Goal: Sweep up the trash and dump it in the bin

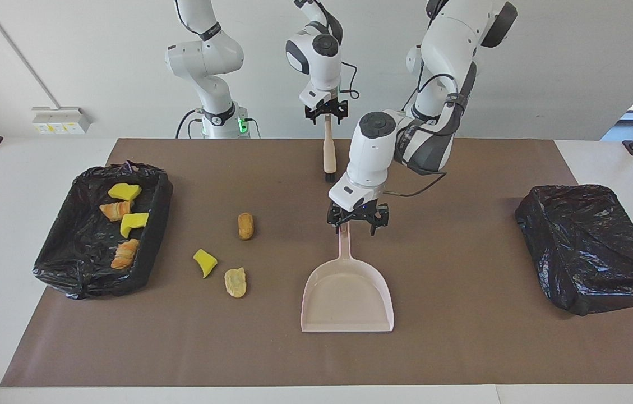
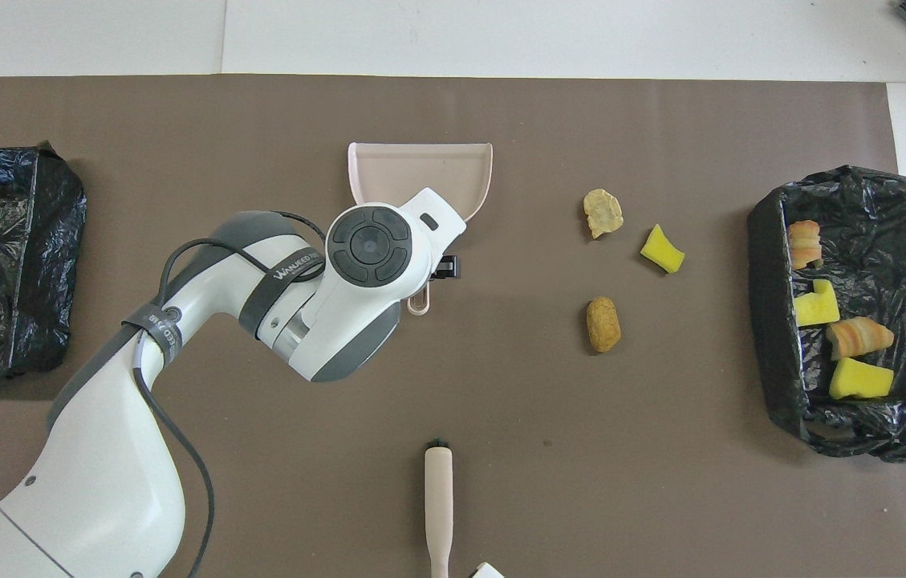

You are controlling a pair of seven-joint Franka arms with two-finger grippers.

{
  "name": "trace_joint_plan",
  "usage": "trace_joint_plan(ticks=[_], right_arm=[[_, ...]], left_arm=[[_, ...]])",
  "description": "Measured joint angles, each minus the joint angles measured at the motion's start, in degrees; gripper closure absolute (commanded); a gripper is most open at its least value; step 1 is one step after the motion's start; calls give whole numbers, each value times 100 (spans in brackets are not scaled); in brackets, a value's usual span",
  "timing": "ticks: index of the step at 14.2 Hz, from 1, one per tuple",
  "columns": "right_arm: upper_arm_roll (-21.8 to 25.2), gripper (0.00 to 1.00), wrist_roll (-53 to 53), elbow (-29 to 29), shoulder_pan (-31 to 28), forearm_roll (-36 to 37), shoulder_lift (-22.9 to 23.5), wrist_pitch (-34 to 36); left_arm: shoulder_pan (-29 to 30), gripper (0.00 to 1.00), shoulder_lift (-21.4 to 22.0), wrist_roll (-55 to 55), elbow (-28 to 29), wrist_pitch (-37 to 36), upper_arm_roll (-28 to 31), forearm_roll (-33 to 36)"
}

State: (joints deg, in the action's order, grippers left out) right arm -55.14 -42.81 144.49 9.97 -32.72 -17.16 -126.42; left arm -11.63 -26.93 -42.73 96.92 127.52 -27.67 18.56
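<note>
The left gripper (image 1: 356, 223), jaws wide, is coming down to the pale pink plastic dustpan (image 1: 348, 292) handle at the brown mat's centre; next: closing. The right gripper (image 1: 326, 111) is closing on the beige-handled brush (image 1: 328, 154).

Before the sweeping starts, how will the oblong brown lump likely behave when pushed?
The oblong brown lump looks rounded, so it may roll rather than slide. It is small, so probably light. Lying loose on the mat, it should move easily.

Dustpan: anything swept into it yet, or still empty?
Empty. The dustpan lies flat with a bare tray; three trash scraps sit on the mat beside it.
</note>
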Motion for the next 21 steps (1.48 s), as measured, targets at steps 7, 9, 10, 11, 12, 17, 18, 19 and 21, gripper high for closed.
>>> trace_joint_plan(ticks=[7,9,10,11,12,17,18,19,21], right_arm=[[30,100,-58,-55,-26,-43,-30,-1],[151,100,-58,-108,-73,-43,-96,54],[300,100,-21,-133,-77,-39,-163,201],[490,100,88,-161,-82,-24,-260,450],[706,100,256,-191,-91,-5,-396,757],[1632,100,1020,-222,-205,520,-1244,1984],[1832,100,1158,-215,-222,727,-1298,2046],[2083,100,1376,-205,-244,910,-1309,2068],[2626,100,2078,-193,-455,1319,-1298,2098]], left_arm=[[-77,74,-89,-357,-128,5,-27,67],[-82,76,-89,-358,-128,5,-27,72],[-86,80,-91,-358,-127,3,-28,77],[-90,83,-93,-358,-128,-1,-28,83],[-90,91,-94,-358,-128,-4,-28,90],[-78,99,88,528,-198,-521,-23,128],[-69,100,221,1072,-222,-859,-20,131],[-62,100,366,1668,-226,-1190,-16,132],[-62,100,573,2980,-218,-1566,-11,132]])
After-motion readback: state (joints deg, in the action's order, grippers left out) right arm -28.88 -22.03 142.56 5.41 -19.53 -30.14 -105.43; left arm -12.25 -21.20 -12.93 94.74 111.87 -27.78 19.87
